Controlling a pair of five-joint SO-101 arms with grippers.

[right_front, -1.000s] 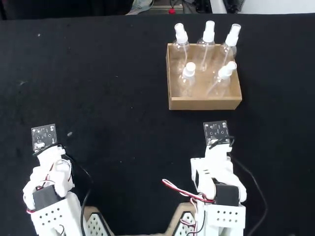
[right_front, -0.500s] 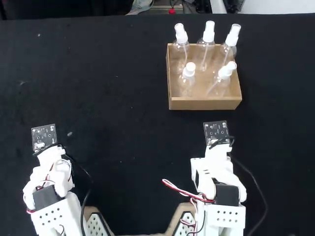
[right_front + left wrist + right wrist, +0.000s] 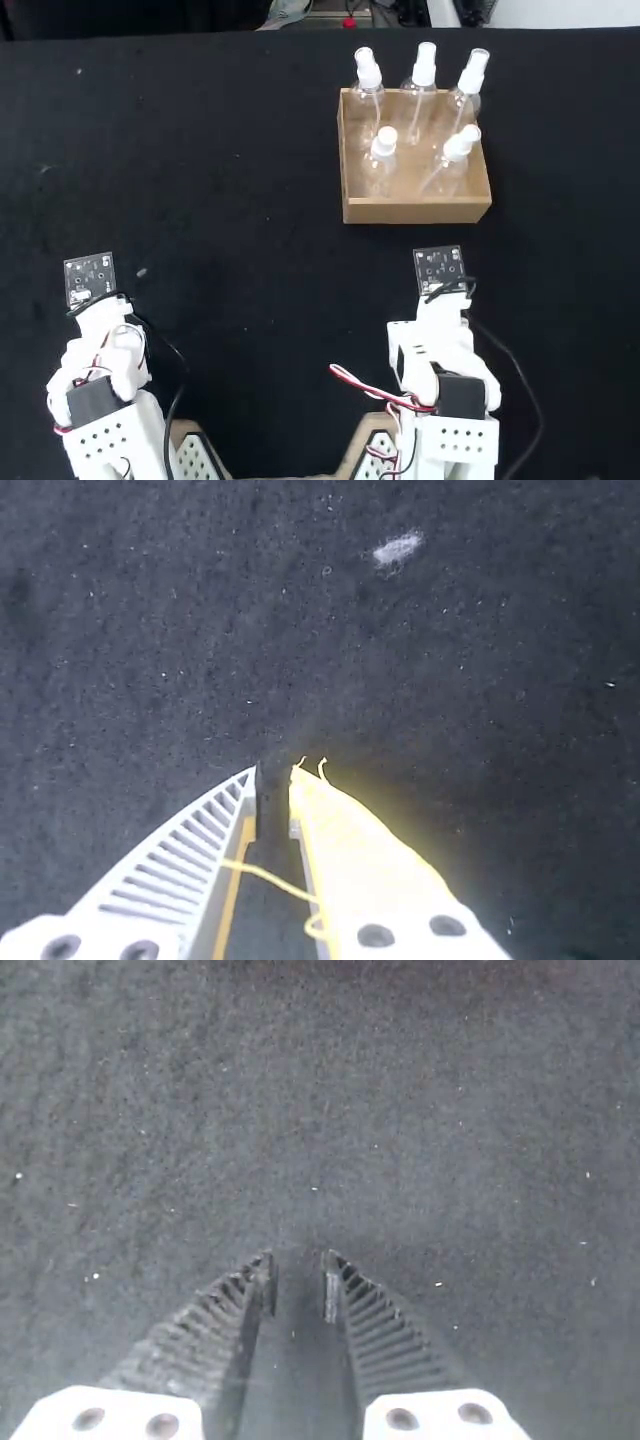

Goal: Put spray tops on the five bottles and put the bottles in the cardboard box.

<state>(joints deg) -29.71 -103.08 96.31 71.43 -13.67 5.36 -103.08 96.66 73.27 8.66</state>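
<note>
High view gives you all five bottles (image 3: 382,165) standing in the cardboard box (image 3: 415,211), each with a white spray top (image 3: 385,139) on, so the task looks finished. Whether every top is fully seated is too small to tell. Both arms sit at your near edge, well apart from the box. Your left gripper (image 3: 272,772) is closed on nothing. Your right gripper (image 3: 297,1265) shows a narrow gap, also empty. The box walls hide the bottle bases.

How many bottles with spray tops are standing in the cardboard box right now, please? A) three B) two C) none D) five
D: five capped bottles stand inside the cardboard box, three along its far side and two nearer the arms.
</note>
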